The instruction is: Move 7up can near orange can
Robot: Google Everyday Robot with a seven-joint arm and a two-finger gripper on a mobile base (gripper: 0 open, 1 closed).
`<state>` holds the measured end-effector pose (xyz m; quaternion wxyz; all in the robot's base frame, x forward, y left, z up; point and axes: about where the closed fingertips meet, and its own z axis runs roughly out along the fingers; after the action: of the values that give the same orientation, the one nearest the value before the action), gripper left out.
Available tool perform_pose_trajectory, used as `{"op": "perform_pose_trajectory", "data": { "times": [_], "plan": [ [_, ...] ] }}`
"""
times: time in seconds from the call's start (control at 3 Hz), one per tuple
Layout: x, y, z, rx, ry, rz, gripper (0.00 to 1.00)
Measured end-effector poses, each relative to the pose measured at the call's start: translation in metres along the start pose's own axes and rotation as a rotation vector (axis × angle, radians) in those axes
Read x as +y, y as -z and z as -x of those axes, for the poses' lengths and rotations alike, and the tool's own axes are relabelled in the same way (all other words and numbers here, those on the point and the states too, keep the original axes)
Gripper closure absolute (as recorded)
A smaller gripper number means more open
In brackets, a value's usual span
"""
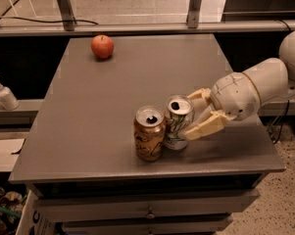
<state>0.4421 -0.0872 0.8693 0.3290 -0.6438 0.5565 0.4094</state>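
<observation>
Cream claw (187, 115) clamped round upright pale silver-white 7up can with green lettering (175, 127), set against copper-orange drink can (148, 140) just beyond claw; grasp likely steadying placement before release.

Beside jaws clasping 7up can (178, 124), orange can (149, 133) blocks; tabletop (112, 92) beyond free

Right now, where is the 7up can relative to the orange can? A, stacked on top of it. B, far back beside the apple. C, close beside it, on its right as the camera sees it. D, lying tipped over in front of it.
C: the 7up can stands upright close beside the orange can, on its right in the camera view, with the hand closed around it near the table's front right; the apple sits far back.
</observation>
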Motion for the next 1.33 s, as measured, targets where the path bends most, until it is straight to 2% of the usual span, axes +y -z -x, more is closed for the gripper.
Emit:
{"op": "perform_pose_trajectory", "data": {
  "times": [0.33,1.33],
  "plan": [
    [0.0062,-0.0049,-0.0003,-0.007,-0.001,0.020,0.82],
    [0.0073,0.0048,0.0050,-0.036,0.040,0.074,0.12]
  ]
}}
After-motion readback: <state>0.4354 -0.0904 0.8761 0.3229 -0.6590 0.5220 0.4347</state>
